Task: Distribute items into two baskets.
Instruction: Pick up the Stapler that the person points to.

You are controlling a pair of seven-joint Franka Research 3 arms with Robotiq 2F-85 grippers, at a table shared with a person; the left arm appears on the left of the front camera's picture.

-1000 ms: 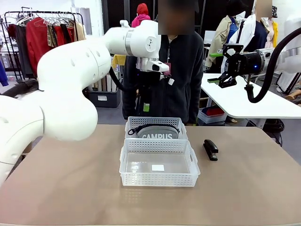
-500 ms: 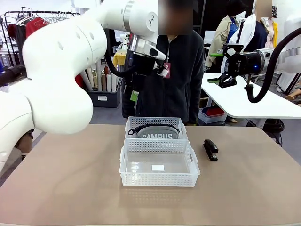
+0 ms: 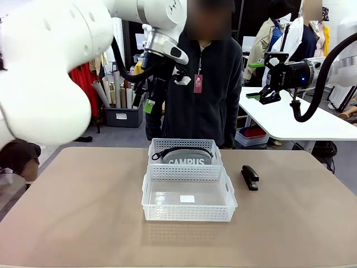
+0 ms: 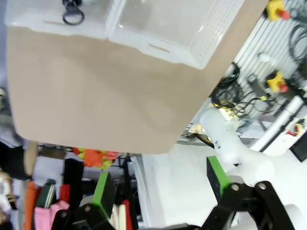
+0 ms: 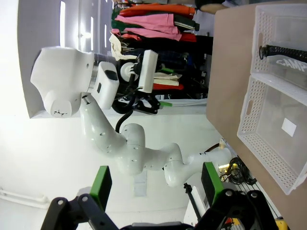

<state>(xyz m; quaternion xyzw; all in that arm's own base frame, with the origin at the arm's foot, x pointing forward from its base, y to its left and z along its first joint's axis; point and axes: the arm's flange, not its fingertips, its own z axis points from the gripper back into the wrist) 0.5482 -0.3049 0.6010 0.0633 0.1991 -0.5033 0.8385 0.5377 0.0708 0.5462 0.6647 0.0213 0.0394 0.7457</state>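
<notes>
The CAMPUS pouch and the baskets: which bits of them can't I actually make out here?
- Grey pouch, front view: its lower part is hidden behind the larger basket's lattice wall.
- White label in that basket, front view: too small to read.
- Smaller basket, left wrist view: cut off by the top edge, as is the pouch beyond its strap ring.
- Both baskets, right wrist view: cut off by the right edge.

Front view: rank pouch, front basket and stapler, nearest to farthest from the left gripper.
From the left gripper, high at upper left:
1. Pouch, in the far basket.
2. Front basket, nearer the camera.
3. Stapler, on the table right of the baskets.
</notes>
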